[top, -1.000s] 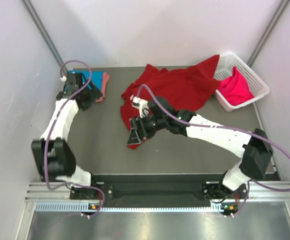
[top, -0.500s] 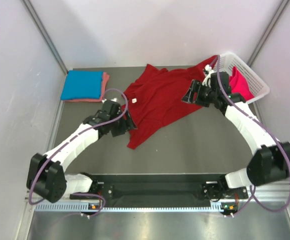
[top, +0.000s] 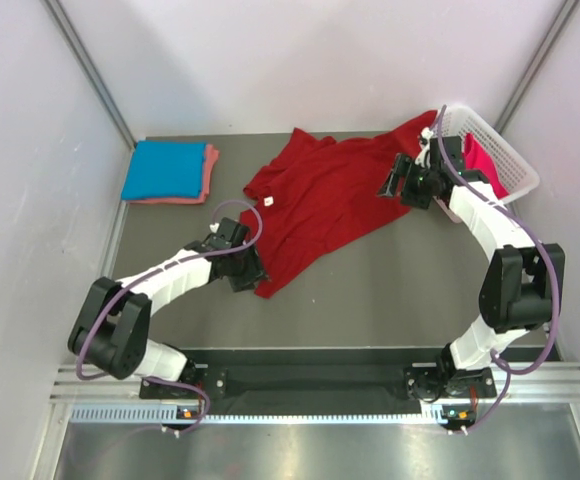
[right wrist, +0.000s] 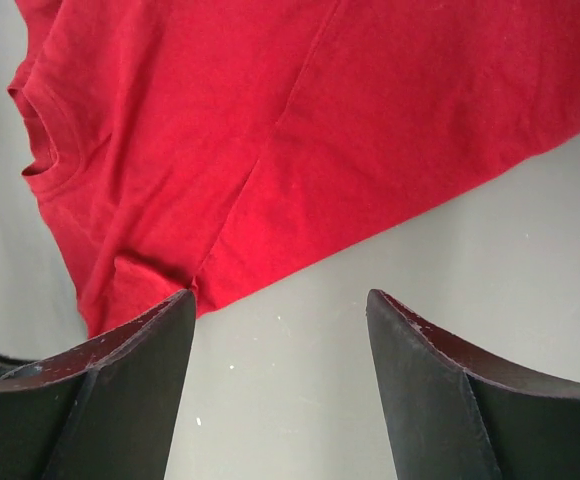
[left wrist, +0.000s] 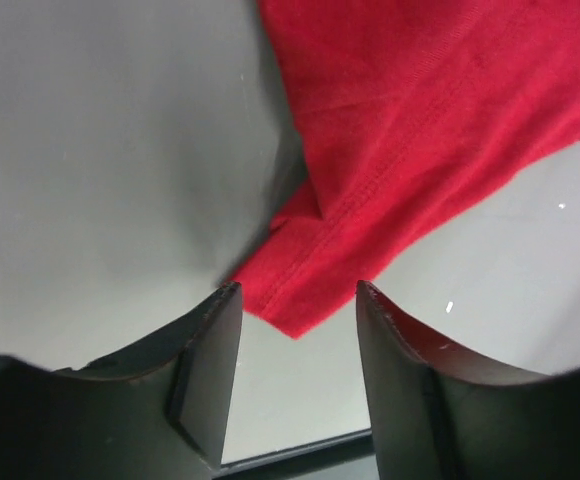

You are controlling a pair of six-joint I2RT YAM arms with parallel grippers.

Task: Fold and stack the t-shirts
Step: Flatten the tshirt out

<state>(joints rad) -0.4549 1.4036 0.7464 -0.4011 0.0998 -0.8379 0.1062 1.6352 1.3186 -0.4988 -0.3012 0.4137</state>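
The dark red t-shirt [top: 320, 200] lies spread and rumpled across the middle of the table, one part reaching up to the basket rim. My left gripper [top: 253, 274] is open and empty at the shirt's near pointed corner [left wrist: 300, 300], which lies just ahead of the jaws. My right gripper [top: 388, 186] is open and empty over the shirt's right side; its view shows the shirt's edge [right wrist: 300, 150] and bare table between the jaws. The bright blue t-shirt [top: 162, 168] lies folded on the salmon pink t-shirt [top: 210, 165] at the back left. The hot pink t-shirt [top: 482, 168] sits in the basket.
A white lattice basket [top: 515, 170] stands at the back right corner. Grey walls close in the table on three sides. The dark table surface [top: 390, 290] shows in front of the red shirt.
The left gripper has moved from the blue stack at back left down to the red shirt's near corner. The right gripper has swung from that corner back to the shirt's right side.
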